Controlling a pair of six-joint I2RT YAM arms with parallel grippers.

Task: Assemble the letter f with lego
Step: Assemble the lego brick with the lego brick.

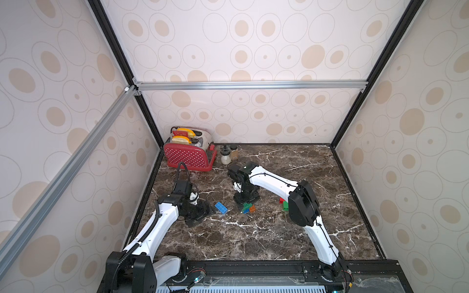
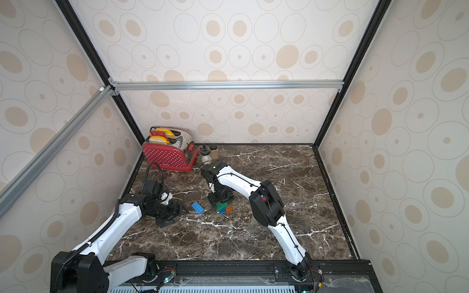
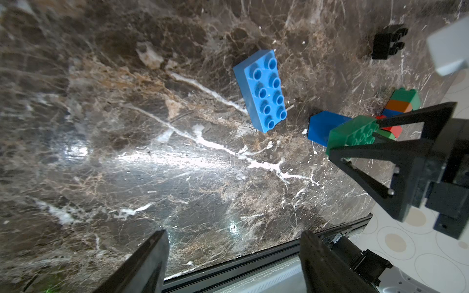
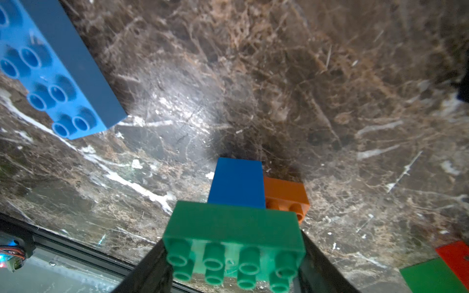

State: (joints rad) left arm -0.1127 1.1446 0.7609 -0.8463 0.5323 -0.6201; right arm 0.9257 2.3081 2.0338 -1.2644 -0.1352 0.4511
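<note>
Marble-patterned tabletop (image 1: 279, 228) carried the lego: a green brick (image 4: 233, 223) sat on a dark blue brick (image 4: 237, 182), with an orange brick (image 4: 286, 192) just beside. The right gripper (image 4: 233, 243) straddled the green brick, but whether it pressed it could not be told. The left gripper (image 3: 233, 232) hung wide apart and empty near a light blue brick (image 1: 221, 208). The right arm's elbow partly hid red and green bricks (image 1: 284, 203). A toaster (image 1: 189, 157) stood in the far corner.

You have bright, even light in both top views, and the wall (image 1: 241, 50) at 12 o'clock is clearly visible. In the left wrist view white glare sits on the surface (image 3: 152, 157). In the right wrist view the blue brick (image 4: 50, 63) is blurred and the green brick (image 4: 233, 228) soft, with dark shadow beyond it.
</note>
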